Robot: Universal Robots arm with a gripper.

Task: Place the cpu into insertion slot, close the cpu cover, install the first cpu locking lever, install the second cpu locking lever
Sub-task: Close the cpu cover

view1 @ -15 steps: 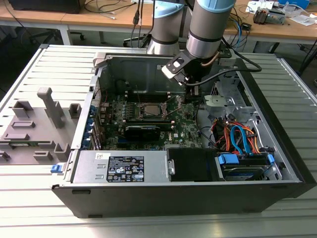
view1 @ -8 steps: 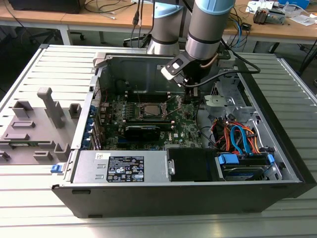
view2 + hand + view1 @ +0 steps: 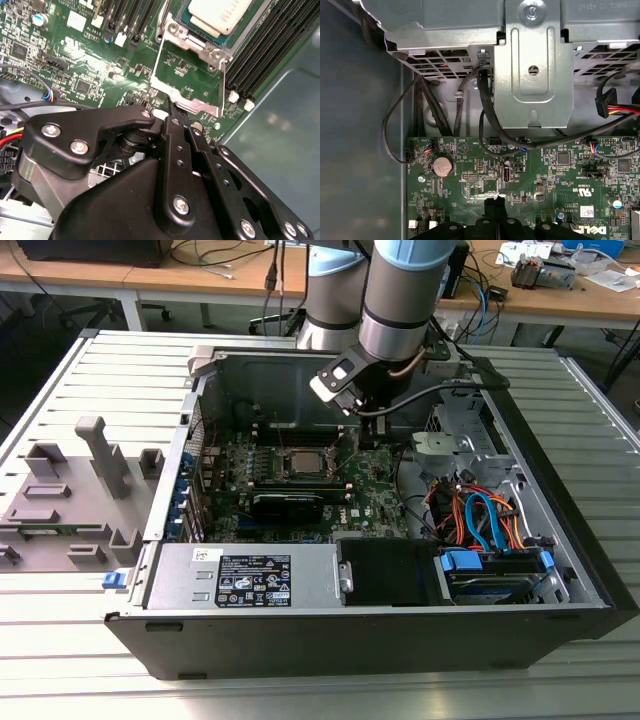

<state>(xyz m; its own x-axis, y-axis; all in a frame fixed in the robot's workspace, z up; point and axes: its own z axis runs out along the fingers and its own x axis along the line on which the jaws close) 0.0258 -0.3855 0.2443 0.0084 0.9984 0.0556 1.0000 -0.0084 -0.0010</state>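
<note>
**Exterior view.** The arm reaches down into the open case [image 3: 350,640]. The gripper [image 3: 372,437] hangs low over the board. The cpu [image 3: 300,462] already lies in the insertion slot [image 3: 283,468], at about 9 o'clock from the gripper, toward the exterior view's left, and near it. You can make out the cpu cover here, but the gripper hides the ground under its tip.

**Second wrist view.** The gripper [image 3: 172,106] points straight at the cpu cover [image 3: 197,106]. The cover stands swung open, with green board showing through its window. Its near rail runs across the line of the fingers, and the slot's metal rim [image 3: 192,42] and the pale top of the cpu [image 3: 217,12] lie beyond it. The tip sits at that rail, but you cannot tell whether it is touching or just beside it. The frame edge cuts off most of the cpu, and the gripper's black body covers the board nearer the camera.

**First wrist view.** The jaws are drawn together, with only a thin seam between the tips of the gripper [image 3: 495,202] and nothing seen in them. Ahead lie the board [image 3: 520,175], a coin cell [image 3: 441,166], and a metal bracket [image 3: 530,75] with cables passing under it.
</note>
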